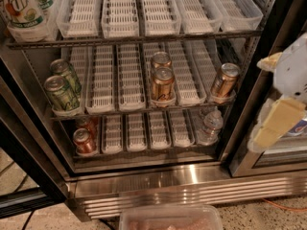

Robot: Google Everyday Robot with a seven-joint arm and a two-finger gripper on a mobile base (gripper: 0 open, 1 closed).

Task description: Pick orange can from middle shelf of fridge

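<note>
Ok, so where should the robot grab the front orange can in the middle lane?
Grab the can around its smooth round side, about halfway up, coming straight in from the open front. It stands upright at the front edge of the middle shelf, and a second can right behind blocks the back. The gripper hangs off to the right, outside the shelves.
</note>
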